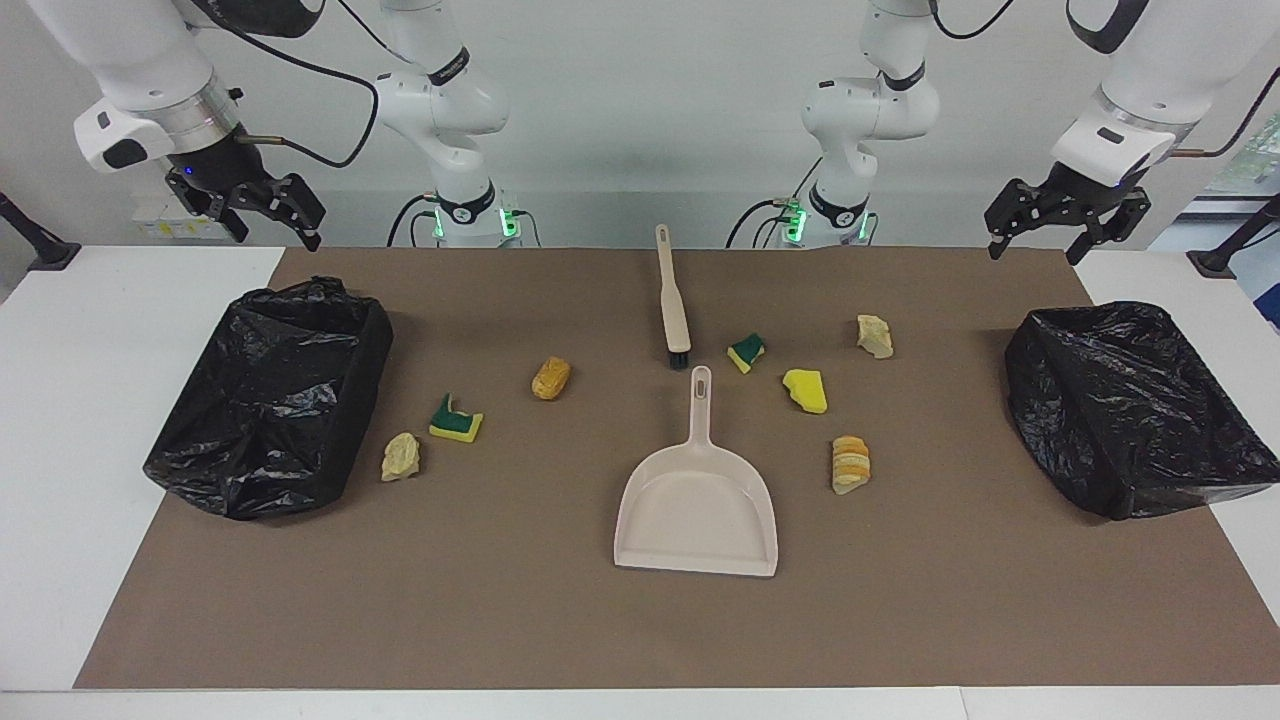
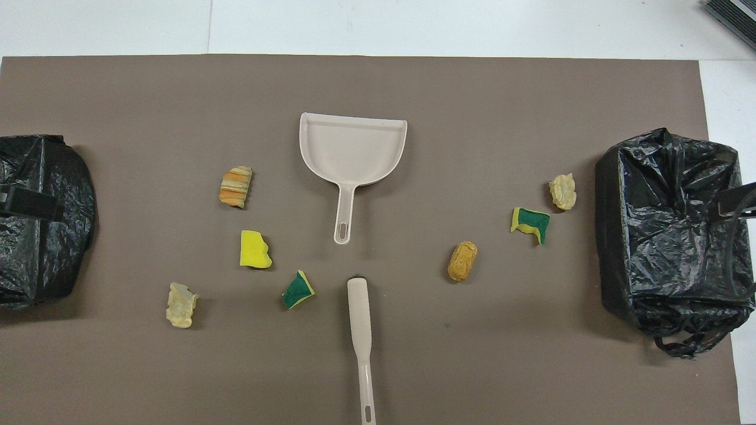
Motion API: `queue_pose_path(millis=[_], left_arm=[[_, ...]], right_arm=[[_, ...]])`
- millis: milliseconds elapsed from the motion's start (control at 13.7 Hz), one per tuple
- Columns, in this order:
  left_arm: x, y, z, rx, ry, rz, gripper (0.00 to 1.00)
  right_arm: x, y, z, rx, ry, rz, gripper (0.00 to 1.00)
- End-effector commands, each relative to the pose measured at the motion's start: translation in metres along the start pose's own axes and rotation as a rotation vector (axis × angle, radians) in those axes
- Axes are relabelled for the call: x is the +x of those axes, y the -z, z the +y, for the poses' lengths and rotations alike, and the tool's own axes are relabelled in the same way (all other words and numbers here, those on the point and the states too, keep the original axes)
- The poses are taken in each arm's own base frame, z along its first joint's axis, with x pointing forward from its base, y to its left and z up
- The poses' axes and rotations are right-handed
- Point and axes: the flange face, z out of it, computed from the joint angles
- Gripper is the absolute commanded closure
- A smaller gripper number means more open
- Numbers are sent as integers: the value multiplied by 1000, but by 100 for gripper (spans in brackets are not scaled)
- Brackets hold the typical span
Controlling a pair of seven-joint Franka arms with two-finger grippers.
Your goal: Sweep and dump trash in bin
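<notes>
Black-bagged bins (image 1: 270,400), two; trash (image 1: 805,390), seven scraps; one dustpan (image 1: 697,510); one brush (image 1: 671,300).

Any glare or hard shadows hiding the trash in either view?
Facing view: even light, soft shadows under the scraps, glints only on the black bin bags. Overhead view: mat dims toward the robots' edge, dustpan evenly lit, every scrap distinct.

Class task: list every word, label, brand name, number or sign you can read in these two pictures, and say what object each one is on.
No text can be read in either view.
The dustpan, brush, scraps and both black bin bags carry no print.
A yellowish panel on the wall beside the right arm may hold markings, but they are too small to read.
</notes>
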Motion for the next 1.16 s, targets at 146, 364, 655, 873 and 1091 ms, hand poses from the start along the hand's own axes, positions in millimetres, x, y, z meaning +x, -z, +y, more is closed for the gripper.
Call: queue_pose_path(millis=[146, 364, 655, 873, 1091], left_arm=[[-6, 2, -2, -4, -5, 0, 0], [-6, 3, -2, -3, -5, 2, 0], [-6, 2, -2, -4, -5, 0, 0], [-6, 2, -2, -4, -5, 0, 0], [-6, 2, -2, -4, -5, 0, 0]], right_arm=[[0, 6, -6, 6, -17, -1, 0], [-6, 3, -7, 9, -17, -12, 0], [-8, 2, -12, 13, -10, -11, 0], [-11, -4, -32, 14, 30, -1, 0], [-9, -12, -46, 13, 56, 16, 0]])
